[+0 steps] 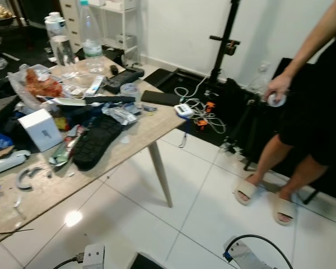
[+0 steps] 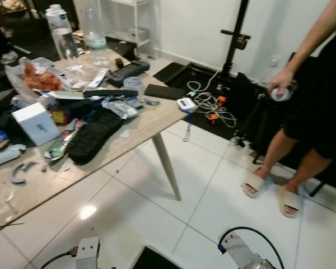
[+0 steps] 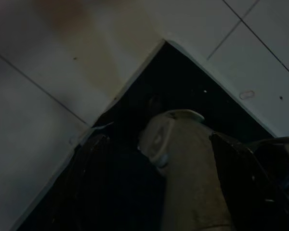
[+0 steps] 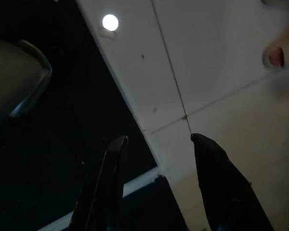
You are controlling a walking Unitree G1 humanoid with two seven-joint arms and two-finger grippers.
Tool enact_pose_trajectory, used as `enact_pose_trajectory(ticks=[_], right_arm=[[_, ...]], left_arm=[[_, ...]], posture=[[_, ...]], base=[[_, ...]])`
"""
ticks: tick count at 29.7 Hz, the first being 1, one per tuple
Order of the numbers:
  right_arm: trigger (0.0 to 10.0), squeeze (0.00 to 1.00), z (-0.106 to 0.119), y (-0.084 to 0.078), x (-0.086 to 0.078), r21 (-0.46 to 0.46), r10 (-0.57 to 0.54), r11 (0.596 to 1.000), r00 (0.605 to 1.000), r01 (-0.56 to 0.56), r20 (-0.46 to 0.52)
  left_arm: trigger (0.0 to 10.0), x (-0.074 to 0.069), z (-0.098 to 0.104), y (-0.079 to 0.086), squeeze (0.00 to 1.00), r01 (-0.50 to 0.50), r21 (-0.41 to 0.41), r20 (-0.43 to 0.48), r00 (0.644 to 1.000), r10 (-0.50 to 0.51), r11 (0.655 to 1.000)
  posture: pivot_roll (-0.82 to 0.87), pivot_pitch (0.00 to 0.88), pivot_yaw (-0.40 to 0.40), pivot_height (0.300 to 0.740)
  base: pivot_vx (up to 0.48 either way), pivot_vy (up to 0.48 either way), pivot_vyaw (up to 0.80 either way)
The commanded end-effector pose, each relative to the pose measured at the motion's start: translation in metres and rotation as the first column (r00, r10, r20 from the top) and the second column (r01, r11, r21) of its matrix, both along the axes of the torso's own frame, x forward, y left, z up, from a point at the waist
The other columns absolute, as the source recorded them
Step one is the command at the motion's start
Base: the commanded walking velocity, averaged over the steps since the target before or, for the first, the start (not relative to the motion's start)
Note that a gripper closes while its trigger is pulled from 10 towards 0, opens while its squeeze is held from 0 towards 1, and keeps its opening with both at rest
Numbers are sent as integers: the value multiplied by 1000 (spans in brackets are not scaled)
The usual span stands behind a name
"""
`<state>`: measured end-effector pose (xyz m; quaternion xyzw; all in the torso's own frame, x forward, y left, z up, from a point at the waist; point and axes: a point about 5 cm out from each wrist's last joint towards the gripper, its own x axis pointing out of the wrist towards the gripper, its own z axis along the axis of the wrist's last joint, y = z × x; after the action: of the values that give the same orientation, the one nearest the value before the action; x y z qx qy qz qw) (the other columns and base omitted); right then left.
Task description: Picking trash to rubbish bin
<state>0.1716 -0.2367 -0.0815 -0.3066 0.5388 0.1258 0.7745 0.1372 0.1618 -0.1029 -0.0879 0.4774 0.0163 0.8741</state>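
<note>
A wooden table (image 1: 55,188) at the left is littered with trash: a crumpled red-orange bag (image 1: 42,85), clear plastic wrappers (image 1: 119,114) and a greenish wrapper (image 1: 64,150). A black shoe (image 1: 98,140) lies among them, sole up. Both arms hang low, with their silver wrists at the bottom edge of the eye views. My left gripper (image 3: 159,138) is open in deep shade over a dark patch and a beige rounded part. My right gripper (image 4: 159,139) is open above white floor tiles, with nothing between its fingers.
A person (image 1: 313,112) in sandals stands at the right, holding a small white object (image 1: 276,100). A black stand (image 1: 221,45) and tangled cables (image 1: 204,115) lie behind the table. Bottles (image 1: 89,31) and a white box (image 1: 40,129) share the tabletop.
</note>
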Motion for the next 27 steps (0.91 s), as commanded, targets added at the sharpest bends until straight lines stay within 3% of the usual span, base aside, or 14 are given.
enact_pose_trajectory(ticks=[1, 8, 11, 27], right_arm=[[10000, 0, -3, 1, -6, 7, -17, 1000, 1000, 17, -18], [10000, 0, -12, 3, -27, 18, -63, 998, 996, 64, -64], [10000, 0, -13, 2, -32, 17, -73, 997, 995, 74, -74], [10000, 0, -14, -6, -38, 12, -138, 990, 988, 139, -71]], left_arm=[[10000, 0, 0, 5, 0, 6, -5, -6, 1000, -6, 1000], [10000, 24, 10, 12, 0, 38, 2, 76, 996, -38, 999], [10000, 25, 11, 14, 0, 48, 10, 77, 996, -49, 999], [10000, -4, 0, 11, 0, 149, 21, -21, 989, -149, 989]], posture=[[-16, 19, -21, 740], [-28, 21, 14, 740], [-34, 23, 24, 740], [-48, 28, 44, 740]], base=[[0, 0, 800], [0, 0, 800], [0, 0, 800], [0, 0, 800]])
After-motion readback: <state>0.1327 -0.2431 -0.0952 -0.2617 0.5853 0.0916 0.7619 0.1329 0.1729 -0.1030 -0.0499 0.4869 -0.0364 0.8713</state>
